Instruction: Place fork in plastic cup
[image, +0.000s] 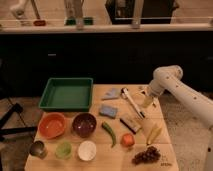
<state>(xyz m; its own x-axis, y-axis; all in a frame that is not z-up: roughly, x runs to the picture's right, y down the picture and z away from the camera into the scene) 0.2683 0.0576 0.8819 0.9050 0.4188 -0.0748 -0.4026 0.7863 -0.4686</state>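
Camera view — gripper (147, 101) just beside white-handled utensil (131, 102).
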